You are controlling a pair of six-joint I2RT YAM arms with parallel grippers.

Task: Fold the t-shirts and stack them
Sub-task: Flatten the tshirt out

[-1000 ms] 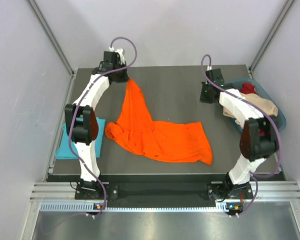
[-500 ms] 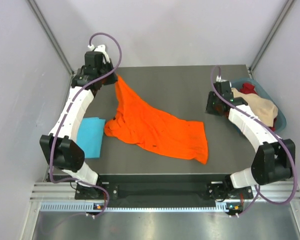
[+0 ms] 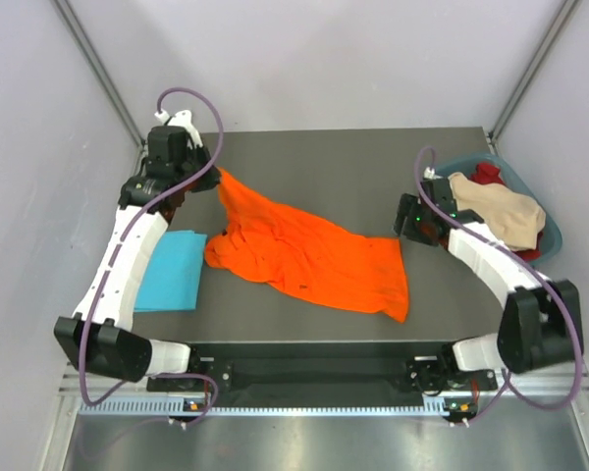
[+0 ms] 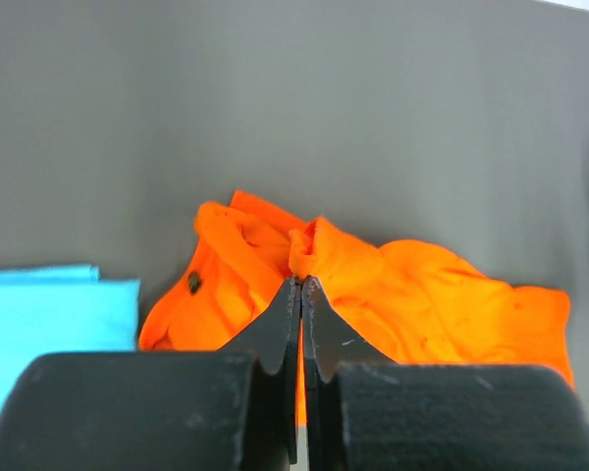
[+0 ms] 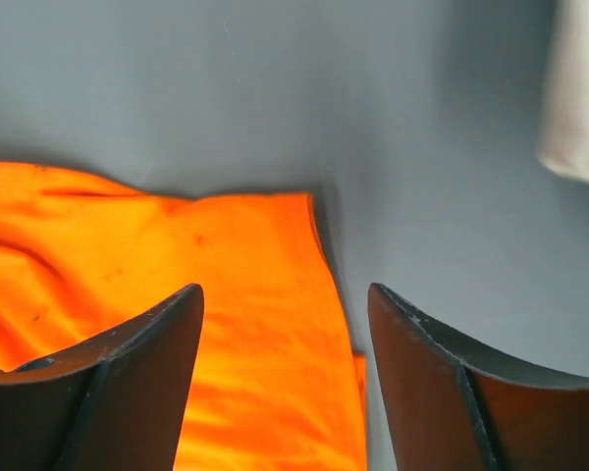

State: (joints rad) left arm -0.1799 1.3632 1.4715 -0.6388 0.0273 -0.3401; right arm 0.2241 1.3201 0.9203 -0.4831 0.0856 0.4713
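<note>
The orange t-shirt (image 3: 309,257) lies crumpled and spread across the middle of the dark table (image 3: 353,162). My left gripper (image 3: 212,183) is shut on the shirt's far left corner and holds it raised. In the left wrist view the fingertips (image 4: 301,283) pinch a bunched fold of orange cloth (image 4: 422,294). My right gripper (image 3: 404,226) hovers open over the shirt's right edge. In the right wrist view its jaws (image 5: 285,287) stand wide apart above the orange hem (image 5: 265,255), with nothing between them. The turquoise t-shirt (image 3: 172,270) lies folded flat at the table's left edge (image 4: 49,304).
A blue basket (image 3: 557,234) at the right of the table holds beige (image 3: 496,208) and red clothes (image 3: 486,173). A pale cloth edge (image 5: 577,98) shows at the top right of the right wrist view. Grey walls enclose the table at the left, back and right.
My left arm swung left with the orange corner, raising it higher and clearing the top view of the turquoise shirt. My right gripper opened and moved nearer, over the shirt's right edge.
</note>
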